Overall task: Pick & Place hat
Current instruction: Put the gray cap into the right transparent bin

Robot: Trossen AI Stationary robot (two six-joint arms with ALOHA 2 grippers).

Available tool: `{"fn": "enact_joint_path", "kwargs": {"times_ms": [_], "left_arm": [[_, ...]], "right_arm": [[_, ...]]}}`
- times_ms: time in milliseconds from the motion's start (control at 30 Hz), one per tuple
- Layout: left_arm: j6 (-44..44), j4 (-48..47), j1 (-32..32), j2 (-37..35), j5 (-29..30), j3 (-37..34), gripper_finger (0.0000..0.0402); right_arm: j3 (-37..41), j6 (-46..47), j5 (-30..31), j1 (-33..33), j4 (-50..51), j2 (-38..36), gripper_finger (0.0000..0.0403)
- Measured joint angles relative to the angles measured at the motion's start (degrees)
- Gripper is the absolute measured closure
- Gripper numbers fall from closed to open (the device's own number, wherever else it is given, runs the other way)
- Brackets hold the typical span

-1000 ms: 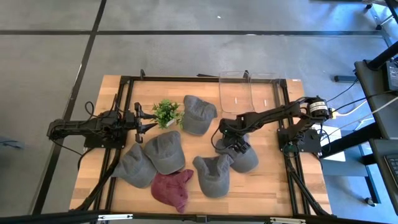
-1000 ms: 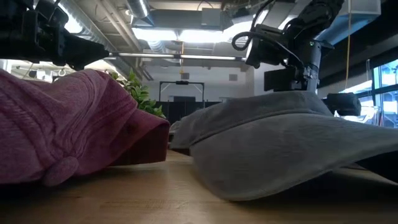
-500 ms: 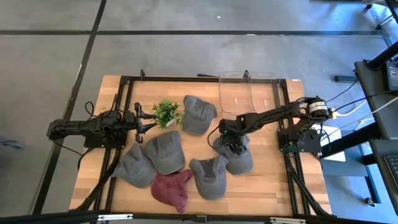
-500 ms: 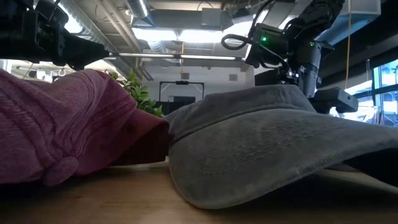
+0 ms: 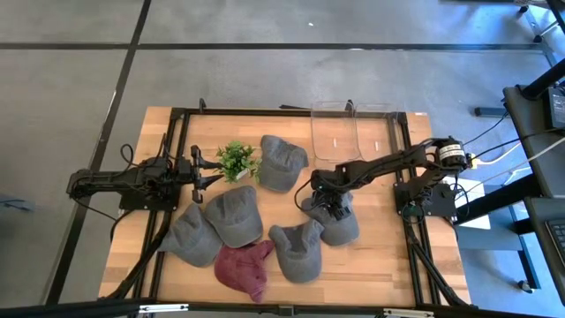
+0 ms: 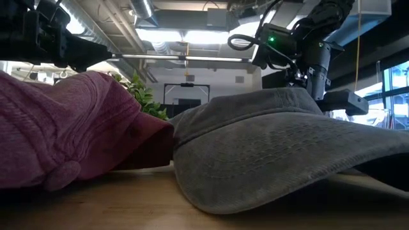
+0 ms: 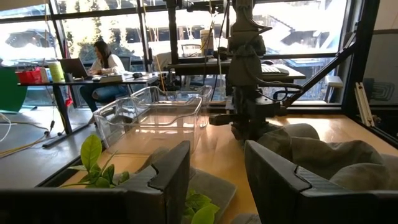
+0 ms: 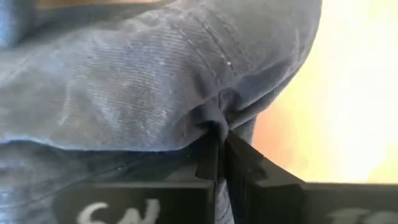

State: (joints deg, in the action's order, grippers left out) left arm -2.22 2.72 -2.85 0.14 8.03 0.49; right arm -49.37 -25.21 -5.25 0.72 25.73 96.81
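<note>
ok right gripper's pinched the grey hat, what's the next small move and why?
Probably a short straight lift. The right gripper is shut on a fold of the grey hat, which still lies on the table and touches another grey hat. Rising first should free it before carrying it toward the clear bins. The left gripper waits by the plant.

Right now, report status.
Right gripper shut on grey cap. Left gripper open, idle by plant. Another grey cap overlaps it.
</note>
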Motion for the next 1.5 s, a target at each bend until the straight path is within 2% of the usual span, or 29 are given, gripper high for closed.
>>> {"fn": "enact_joint_path", "kwargs": {"times_ms": [167, 367, 467, 733, 900, 1067, 1133, 1267, 1500], "left_arm": [[0.0, 0.0, 0.0, 0.0, 0.0, 0.0, 0.0253], [0.0, 0.0, 0.0, 0.0, 0.0, 0.0, 0.0253], [0.0, 0.0, 0.0, 0.0, 0.0, 0.0, 0.0253], [0.0, 0.0, 0.0, 0.0, -0.1, 0.0, 0.0253], [0.0, 0.0, 0.0, 0.0, -0.1, 0.0, 0.0253], [0.0, 0.0, 0.0, 0.0, 0.0, 0.0, 0.0253], [0.0, 0.0, 0.0, 0.0, 0.0, 0.0, 0.0253], [-0.1, 0.0, 0.0, 0.0, 0.0, 0.0, 0.0253], [-0.1, 0.0, 0.0, 0.0, 0.1, 0.0, 0.0253]], "right_arm": [[-2.8, 0.5, 7.1, -0.5, 3.4, -1.8, 0.0389], [-8.9, 2.4, 8.1, -0.6, 8.3, -5.4, 0.0389], [-12.7, 3.0, 9.9, -0.6, 11.1, -7.7, 0.0389], [-25.4, 7.1, 19.2, -0.6, 22.8, -13.9, 0.0389], [-33.6, 9.8, 28.5, -0.6, 27.0, -18.6, 0.0389], [-39.3, 12.2, 44.4, 0.8, 36.6, -22.9, 0.0389], [-40.0, 13.3, 48.6, 2.2, 40.4, -25.0, 0.0389], [-38.9, 12.5, 51.4, 5.8, 46.6, -28.8, 0.0389], [-30.0, 3.7, 55.7, 12.3, 50.5, -32.7, 0.0389]]}}
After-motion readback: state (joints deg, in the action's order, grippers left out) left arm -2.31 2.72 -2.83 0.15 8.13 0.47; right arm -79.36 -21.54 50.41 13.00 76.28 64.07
